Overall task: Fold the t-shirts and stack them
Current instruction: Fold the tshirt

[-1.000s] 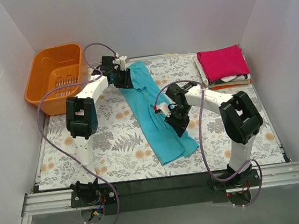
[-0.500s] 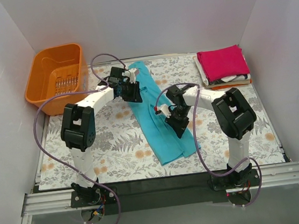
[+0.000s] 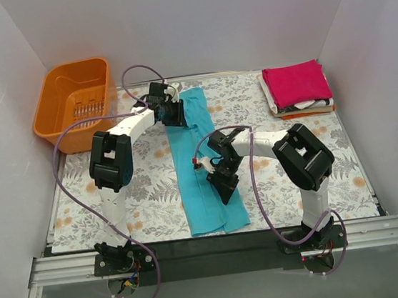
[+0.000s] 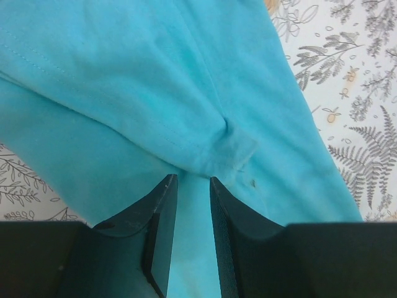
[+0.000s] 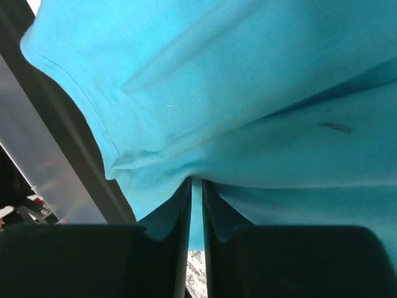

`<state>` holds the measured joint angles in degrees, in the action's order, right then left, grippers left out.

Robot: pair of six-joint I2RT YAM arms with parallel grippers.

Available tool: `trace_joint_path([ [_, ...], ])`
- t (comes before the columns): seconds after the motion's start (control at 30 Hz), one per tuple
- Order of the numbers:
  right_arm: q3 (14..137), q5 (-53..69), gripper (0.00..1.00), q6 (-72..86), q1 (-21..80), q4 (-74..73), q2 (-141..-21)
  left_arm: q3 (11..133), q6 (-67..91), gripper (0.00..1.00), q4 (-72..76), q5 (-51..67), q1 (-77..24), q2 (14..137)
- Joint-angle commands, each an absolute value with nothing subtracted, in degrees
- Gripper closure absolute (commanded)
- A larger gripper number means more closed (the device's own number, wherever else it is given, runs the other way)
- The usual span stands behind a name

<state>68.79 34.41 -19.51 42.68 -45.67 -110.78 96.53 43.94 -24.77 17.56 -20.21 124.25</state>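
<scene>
The teal t-shirt [image 3: 199,165], a soft matte knit, lies as a long narrow strip on the floral-printed table cover [image 3: 139,192], with its near hem close to the cover's front edge. Over the strip's near half, the right gripper [image 3: 223,187] has its black fingers [image 5: 167,248] pressed almost together, resting on the teal cloth. At the strip's far end, the left gripper [image 3: 176,114] holds its fingers [image 4: 158,239] a narrow slot apart over the teal cloth. Bare cover lies along both long sides of the shirt. Far left of the shirt sits a rigid orange plastic basket [image 3: 51,112] with a slotted floor. Far right of it, a magenta t-shirt [image 3: 296,82] tops a flat, squared folded stack [image 3: 302,108] close to the side wall.
</scene>
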Motion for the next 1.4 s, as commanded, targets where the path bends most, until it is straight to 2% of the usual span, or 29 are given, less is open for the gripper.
trace_joint_path([
  [0.0,68.99,36.82,0.82,-19.16,41.31,-44.12,-108.38,100.01,43.95,0.72,-25.31,14.42,-20.04,126.11],
  [0.3,69.70,35.33,0.70,-19.42,36.48,-44.65,-101.87,110.38,42.72,0.74,-27.77,16.87,-20.04,138.50],
  [0.37,68.65,34.98,0.66,-19.51,35.16,-44.65,-101.43,115.29,42.54,0.74,-27.86,16.70,-19.86,140.79],
  [0.47,67.77,33.67,0.65,-19.86,34.10,-44.65,-101.16,123.44,41.31,0.73,-28.12,17.49,-19.51,146.67],
  [0.57,67.59,32.35,0.65,-20.21,32.96,-44.82,-101.42,131.89,40.69,0.70,-28.48,17.93,-19.07,152.04],
  [0.63,68.20,31.21,0.66,-20.48,31.91,-45.09,-101.51,133.85,40.52,0.64,-27.08,17.23,-18.81,153.80],
  [0.83,71.80,25.14,0.67,-24.25,30.24,-45.96,-99.41,132.81,43.33,0.56,-24.34,22.93,-17.75,148.02],
  [0.9,72.16,23.73,0.67,-26.01,30.15,-46.49,-96.87,131.14,43.68,0.53,-24.35,29.14,-17.75,140.04],
  [1.0,70.58,22.07,0.66,-29.35,31.11,-45.97,-92.30,122.64,40.80,0.50,-23.12,34.43,-17.75,125.38],
  [1.2,61.45,15.74,0.61,-35.67,36.91,-39.30,-80.61,86.44,29.37,0.45,-17.58,37.52,-17.14,94.46],
  [1.37,52.13,13.20,0.58,-46.12,42.61,-33.06,-70.43,59.31,12.54,0.43,-20.56,45.06,-17.13,75.79],
])
